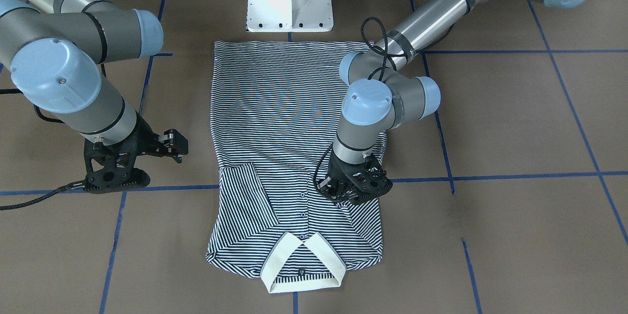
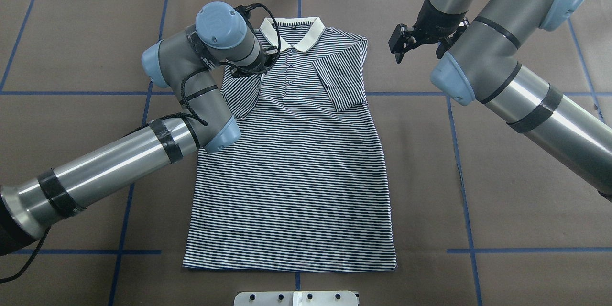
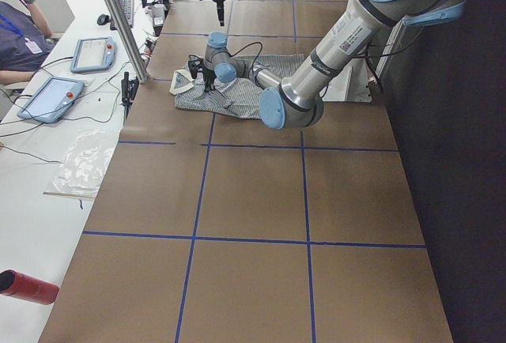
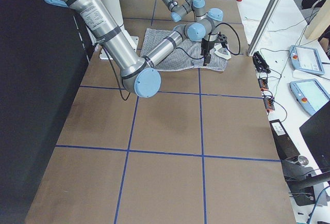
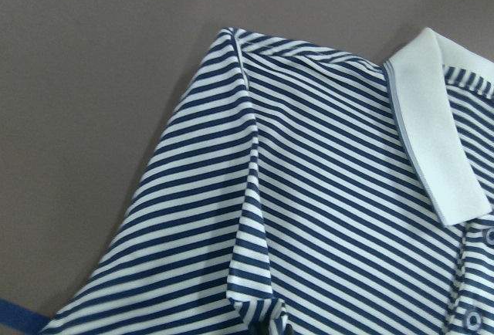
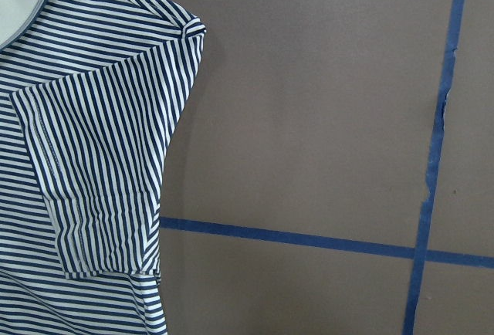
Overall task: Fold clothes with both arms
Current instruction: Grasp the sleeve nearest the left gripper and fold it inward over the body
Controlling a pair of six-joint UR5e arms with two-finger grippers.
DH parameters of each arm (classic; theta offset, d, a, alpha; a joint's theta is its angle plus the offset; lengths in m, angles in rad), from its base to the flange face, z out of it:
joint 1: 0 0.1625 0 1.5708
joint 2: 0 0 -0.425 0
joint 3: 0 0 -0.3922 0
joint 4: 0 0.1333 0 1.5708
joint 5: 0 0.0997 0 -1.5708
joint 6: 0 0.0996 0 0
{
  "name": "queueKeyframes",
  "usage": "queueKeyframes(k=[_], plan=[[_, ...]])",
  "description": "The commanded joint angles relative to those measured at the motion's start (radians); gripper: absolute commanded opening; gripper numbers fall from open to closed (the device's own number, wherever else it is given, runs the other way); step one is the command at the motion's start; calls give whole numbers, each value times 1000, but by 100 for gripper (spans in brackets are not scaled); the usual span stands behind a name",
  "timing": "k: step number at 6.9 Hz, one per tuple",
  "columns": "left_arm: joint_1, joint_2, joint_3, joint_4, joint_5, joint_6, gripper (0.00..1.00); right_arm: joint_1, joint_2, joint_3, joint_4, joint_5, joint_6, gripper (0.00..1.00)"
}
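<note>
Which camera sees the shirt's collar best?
The exterior front-facing view: the whole cream collar lies uncovered. Overhead, the left arm and its cable cross it. The left wrist camera shows one flap, the right wrist camera a corner; side views show it tiny.

The left arm reaches in from the near left corner of the overhead view, its silver link rising to a bent elbow, and the wrist doubles back so that the left hand points straight down, set low and mostly hidden under the wrist joints; how its jaws stand cannot be told. The right arm comes in from the opposite side, its link angled forward and its last joints turned down and inward. The right hand hangs at the tip, tilted toward the middle and holding nothing; its black fingers are wide apart
</note>
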Motion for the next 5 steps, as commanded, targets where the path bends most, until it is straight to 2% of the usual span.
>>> queueKeyframes(k=[1,3,5], plan=[[-1,0,0,-49,-2,28,100,0,-21,-3,60,0,4,100],[1,0,-10,-77,-5,66,100,0,-26,-3,56,1,16,100],[-2,52,-110,-54,-12,104,100,5,-45,6,63,-6,32,100]])
